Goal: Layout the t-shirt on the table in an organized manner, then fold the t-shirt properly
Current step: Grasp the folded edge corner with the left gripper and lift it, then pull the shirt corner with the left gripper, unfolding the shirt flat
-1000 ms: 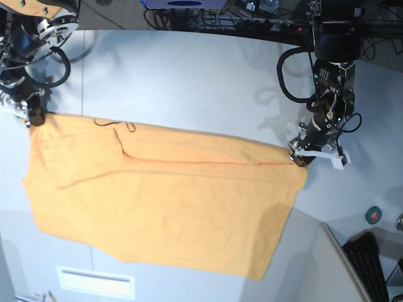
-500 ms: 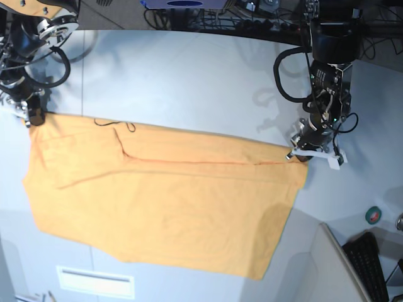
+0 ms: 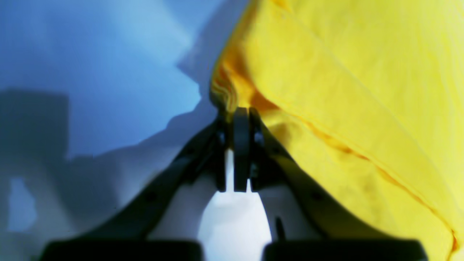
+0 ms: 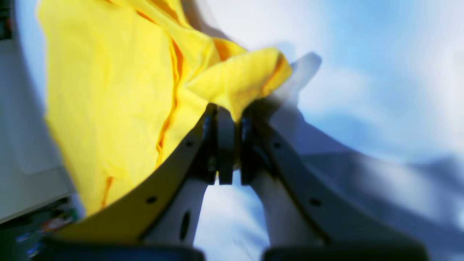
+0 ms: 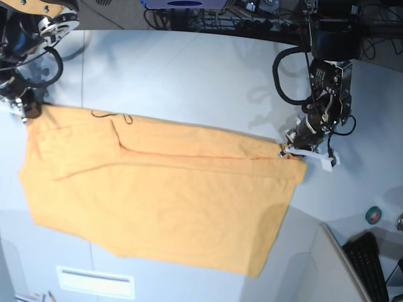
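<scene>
1. Left wrist view: left fingers (image 3: 241, 116) are clenching the t-shirt (image 3: 344, 83) at its corner. A small bunch of hem is sitting right at the tips, and the rest of the cloth is running up and to the right of the fingers. Bare worktop (image 3: 90, 65) is lying to their left.
2. Right wrist view: right fingers (image 4: 226, 116) are clamping the opposite corner of the t-shirt (image 4: 108, 83). A flap is folding over just above the tips, and the body of the shirt is spreading up and to the left of them. Worktop (image 4: 380, 72) is showing to their right.
3. Base view: t-shirt (image 5: 164, 201) is lying mostly flat on the worktop (image 5: 189, 75), long axis running straight from the right fingers (image 5: 26, 112) to the left fingers (image 5: 296, 148). Each arm is pinching one end of the far edge, and the cloth is hanging toward the near side. Judgement: edge between the two grips is looking nearly taut, so the next move hinges on both arms travelling together along or across that axis; neither one is nearer, they are sharing the load.
</scene>
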`<act>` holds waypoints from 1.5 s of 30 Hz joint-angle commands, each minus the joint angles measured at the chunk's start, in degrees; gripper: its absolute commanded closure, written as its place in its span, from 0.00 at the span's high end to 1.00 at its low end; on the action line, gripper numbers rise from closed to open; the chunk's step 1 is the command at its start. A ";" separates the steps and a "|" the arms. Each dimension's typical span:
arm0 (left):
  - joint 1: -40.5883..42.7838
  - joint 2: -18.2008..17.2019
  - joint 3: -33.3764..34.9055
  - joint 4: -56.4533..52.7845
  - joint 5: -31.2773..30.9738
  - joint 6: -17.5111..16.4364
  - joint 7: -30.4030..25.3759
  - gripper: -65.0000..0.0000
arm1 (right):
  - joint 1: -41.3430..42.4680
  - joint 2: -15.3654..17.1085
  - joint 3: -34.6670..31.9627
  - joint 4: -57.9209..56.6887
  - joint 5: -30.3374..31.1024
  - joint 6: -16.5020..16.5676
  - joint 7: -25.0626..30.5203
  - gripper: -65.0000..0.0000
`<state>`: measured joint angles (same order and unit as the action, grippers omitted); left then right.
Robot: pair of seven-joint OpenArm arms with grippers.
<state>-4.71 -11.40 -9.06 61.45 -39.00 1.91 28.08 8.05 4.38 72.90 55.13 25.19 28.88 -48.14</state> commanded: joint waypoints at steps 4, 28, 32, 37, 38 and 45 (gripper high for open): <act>-1.31 -0.43 -0.30 8.75 -0.25 -0.20 2.03 0.00 | 2.80 1.20 -0.07 7.50 1.32 -3.61 -5.44 0.00; -4.12 -0.34 -0.30 22.37 -0.51 6.66 13.90 0.00 | 13.18 7.18 -6.84 17.44 1.75 -22.16 -20.56 0.00; 4.40 -0.43 -0.30 24.75 -0.25 6.57 13.73 0.00 | 6.58 6.04 -6.84 16.38 1.67 -17.24 -17.05 0.00; 10.91 -1.39 -0.30 24.75 -0.16 6.57 10.03 0.00 | 0.25 6.04 -6.93 11.20 1.67 -14.07 -10.54 0.00; 11.79 -1.83 -0.22 24.66 -0.16 6.57 9.33 0.00 | -0.71 6.04 -6.93 10.40 1.67 -13.37 -9.66 0.00; 17.24 -2.80 -0.30 24.66 -0.07 6.57 8.54 0.00 | -6.52 5.33 -6.93 9.26 1.67 -8.71 -6.59 0.00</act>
<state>12.62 -13.32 -9.02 85.03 -39.09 8.62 37.50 1.10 8.40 66.00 63.35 26.11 19.57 -55.35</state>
